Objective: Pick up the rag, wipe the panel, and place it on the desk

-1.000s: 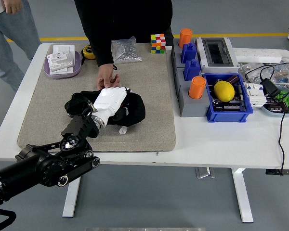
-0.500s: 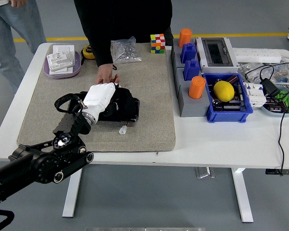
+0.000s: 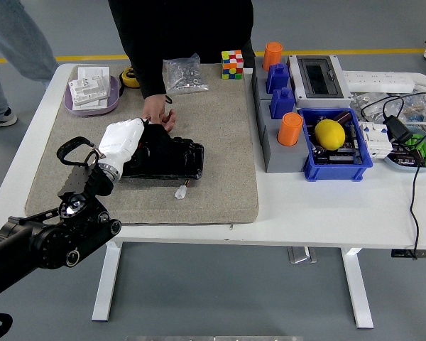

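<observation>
A black panel (image 3: 179,160) lies flat on the beige mat (image 3: 220,142). My left hand (image 3: 121,141), white-backed on a black arm from the lower left, rests on the panel's left end, shut on a black rag (image 3: 147,145) bunched under it. A person's hand (image 3: 157,111) touches the panel's far edge from across the table. My right arm is out of view.
A small clear piece (image 3: 180,192) lies on the mat in front of the panel. At the back stand a purple tray of white parts (image 3: 92,91), a bag of screws (image 3: 184,74) and a colour cube (image 3: 232,62). Grey blocks with orange cups (image 3: 290,129) and a blue bin with a yellow lemon (image 3: 331,134) stand at the right.
My left hand has slid left across the panel with the rag, uncovering the panel's right part. The person's hand stays at the far edge.
</observation>
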